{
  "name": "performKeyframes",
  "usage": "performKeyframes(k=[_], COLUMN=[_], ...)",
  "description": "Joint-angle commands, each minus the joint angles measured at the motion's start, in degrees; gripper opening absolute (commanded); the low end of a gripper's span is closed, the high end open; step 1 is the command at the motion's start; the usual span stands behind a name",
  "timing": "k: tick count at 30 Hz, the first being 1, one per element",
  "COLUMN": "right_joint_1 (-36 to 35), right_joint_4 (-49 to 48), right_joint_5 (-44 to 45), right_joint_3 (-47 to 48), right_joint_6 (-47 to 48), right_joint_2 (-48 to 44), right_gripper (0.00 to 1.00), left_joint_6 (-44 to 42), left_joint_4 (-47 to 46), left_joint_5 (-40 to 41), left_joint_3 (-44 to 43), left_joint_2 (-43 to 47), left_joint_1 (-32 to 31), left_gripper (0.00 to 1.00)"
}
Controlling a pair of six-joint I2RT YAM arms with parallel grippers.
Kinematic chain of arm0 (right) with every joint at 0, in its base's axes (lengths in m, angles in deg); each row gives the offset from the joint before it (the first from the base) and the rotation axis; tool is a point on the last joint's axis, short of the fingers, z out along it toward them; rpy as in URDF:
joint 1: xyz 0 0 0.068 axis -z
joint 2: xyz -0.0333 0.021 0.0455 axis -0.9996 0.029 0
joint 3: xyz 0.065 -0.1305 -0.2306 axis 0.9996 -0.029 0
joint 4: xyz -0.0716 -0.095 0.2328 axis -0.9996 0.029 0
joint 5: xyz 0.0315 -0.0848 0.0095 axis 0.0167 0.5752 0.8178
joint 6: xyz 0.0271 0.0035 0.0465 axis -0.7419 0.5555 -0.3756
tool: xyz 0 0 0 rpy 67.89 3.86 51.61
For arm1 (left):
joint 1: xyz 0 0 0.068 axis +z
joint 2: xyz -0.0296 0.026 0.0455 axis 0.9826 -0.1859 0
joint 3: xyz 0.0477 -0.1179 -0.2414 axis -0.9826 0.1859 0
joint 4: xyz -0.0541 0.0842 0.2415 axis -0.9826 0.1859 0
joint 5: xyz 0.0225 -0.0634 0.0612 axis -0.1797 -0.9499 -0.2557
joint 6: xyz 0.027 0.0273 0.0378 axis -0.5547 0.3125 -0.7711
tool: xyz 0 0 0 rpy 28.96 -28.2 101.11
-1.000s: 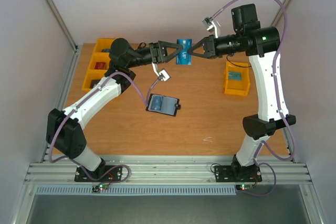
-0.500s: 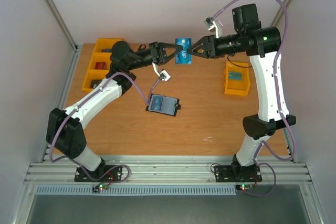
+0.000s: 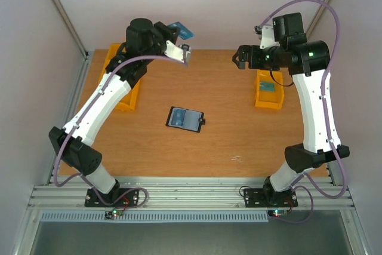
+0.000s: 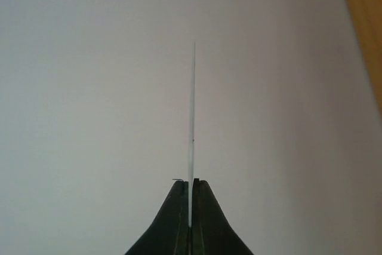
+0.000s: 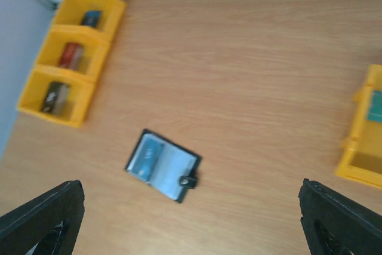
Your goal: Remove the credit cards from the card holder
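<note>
The card holder (image 3: 185,119) lies open on the table, blue-grey panels up and snap tab to the right. It also shows in the right wrist view (image 5: 162,165), with a blue credit card (image 5: 145,156) in its left panel. My left gripper (image 3: 173,28) is raised at the back left, above the bins, shut on another blue credit card (image 3: 182,28). The left wrist view shows that card (image 4: 192,117) edge-on between the closed fingers of the left gripper (image 4: 192,182). My right gripper (image 3: 237,59) hangs at the back right, high over the table, wide open (image 5: 190,186) and empty.
A row of yellow bins (image 5: 36,108) at the back left holds a blue, a red and a dark card, one per bin. My left arm partly covers these bins (image 3: 126,103) from above. Another yellow bin (image 3: 268,101) with a teal card stands at the right.
The blue card passed from my right gripper to my left. The right gripper opened and drew back to the right. The left arm swung up and to the left with the card.
</note>
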Motion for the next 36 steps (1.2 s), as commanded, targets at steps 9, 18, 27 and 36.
performKeyframes(k=[9, 18, 27, 36], right_joint_1=[0.4, 0.4, 0.4, 0.4], right_joint_4=[-5.9, -6.1, -6.4, -5.7], right_joint_5=[13.3, 12.4, 10.5, 8.9], right_joint_3=[-9.2, -9.2, -9.0, -9.7], right_joint_6=[-2.3, -2.9, -4.0, -5.8], right_joint_2=[-4.8, -3.5, -2.5, -0.6], right_gripper=[0.98, 0.99, 0.99, 0.99], left_joint_6=[34.1, 48.1, 66.2, 78.1], left_joint_4=[47.7, 46.2, 34.3, 27.6], left_joint_5=[31.6, 39.2, 45.7, 41.2], left_joint_3=[-34.9, -41.9, -45.2, -49.2], left_joint_2=[-28.1, -39.5, -46.5, -50.6], left_joint_1=[7.1, 11.2, 16.0, 20.8], left_gripper=[0.00, 0.00, 0.00, 0.02])
